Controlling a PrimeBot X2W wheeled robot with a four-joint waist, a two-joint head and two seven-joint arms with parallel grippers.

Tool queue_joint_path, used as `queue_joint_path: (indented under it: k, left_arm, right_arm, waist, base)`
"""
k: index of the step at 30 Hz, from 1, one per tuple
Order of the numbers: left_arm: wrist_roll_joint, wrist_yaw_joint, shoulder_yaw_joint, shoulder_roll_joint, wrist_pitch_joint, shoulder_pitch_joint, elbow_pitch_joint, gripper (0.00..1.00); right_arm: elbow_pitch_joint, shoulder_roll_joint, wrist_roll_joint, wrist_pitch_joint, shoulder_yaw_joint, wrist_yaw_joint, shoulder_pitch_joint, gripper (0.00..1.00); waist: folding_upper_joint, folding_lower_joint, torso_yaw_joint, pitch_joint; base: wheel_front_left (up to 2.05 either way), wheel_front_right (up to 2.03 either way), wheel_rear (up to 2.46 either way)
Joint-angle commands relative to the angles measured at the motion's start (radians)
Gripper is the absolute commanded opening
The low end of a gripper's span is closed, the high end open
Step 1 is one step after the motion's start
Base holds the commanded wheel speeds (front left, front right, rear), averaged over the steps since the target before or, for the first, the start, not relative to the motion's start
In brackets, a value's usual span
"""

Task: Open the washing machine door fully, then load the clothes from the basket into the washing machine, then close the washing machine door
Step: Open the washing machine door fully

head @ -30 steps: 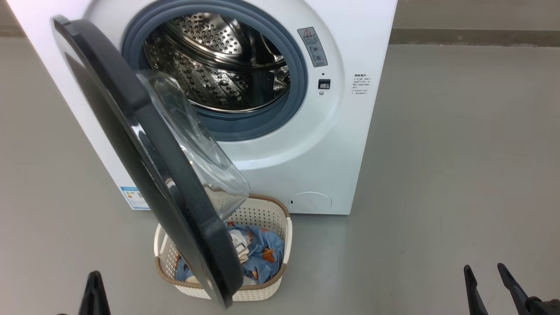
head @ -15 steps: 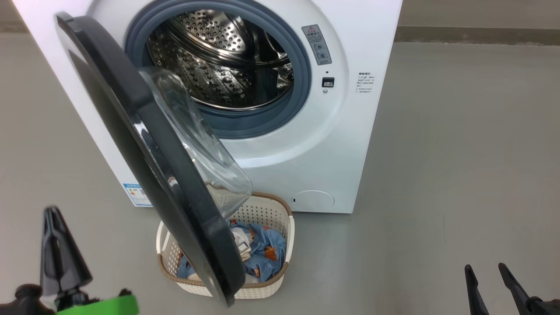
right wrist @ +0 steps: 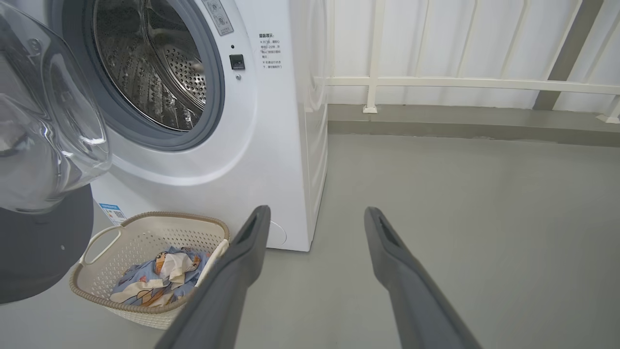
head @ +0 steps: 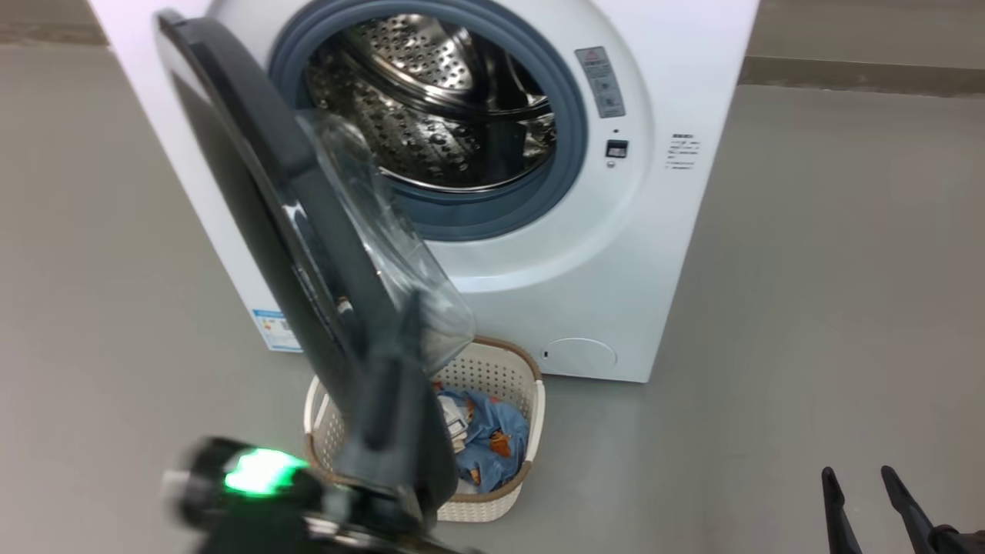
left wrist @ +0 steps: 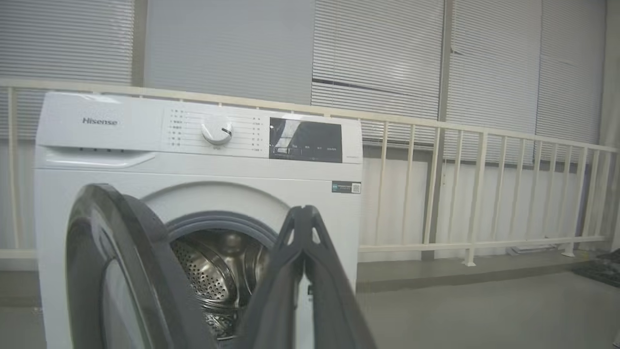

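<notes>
The left fingers (left wrist: 283,271), pressed together, point up near the washing machine door (head: 254,138); right fingers (right wrist: 242,261) low, apart.

Gloss, steel and glass beside plastic and soft cloth

The washing machine (head: 616,292) has a smooth, glossy white shell. Its drum (right wrist: 155,63) is bright, perforated steel that mirrors the light, ringed by a matt grey-blue rubber gasket (head: 492,219). The door (head: 254,131) has a glossy black rim around a clear glass bowl (right wrist: 48,121) with sharp reflections. The basket (right wrist: 145,232) is cream plastic with perforated sides and a brown woven-look rim. The clothes (right wrist: 155,276) are soft, crumpled printed cloth. The floor (head: 831,308) is smooth, matt grey. The right gripper (right wrist: 316,213) has matt dark-grey fingers (right wrist: 387,252), plastic by the look.
</notes>
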Motion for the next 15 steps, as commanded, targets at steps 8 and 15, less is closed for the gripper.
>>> queue_joint_path:
  k: [8, 15]
  left_arm:
    - [-0.215, 0.082, -0.207, 0.003, 0.071, -0.059, 0.162, 0.0]
    - [-0.317, 0.144, -0.244, 0.003, 0.021, -0.086, 0.362, 0.0]
  right_arm:
    - [-0.017, -0.017, 0.007, -0.012, 0.045, 0.002, -0.029, 1.0]
    - [-0.012, -0.024, 0.012, -0.012, 0.055, 0.002, -0.05, 1.0]
  waist:
    - [-0.0001, 0.0, 0.031, 0.029]
    - [-0.0001, 0.0, 0.033, 0.047]
  base:
    - [0.0, 0.0, 0.0]
    - [0.0, 0.0, 0.0]
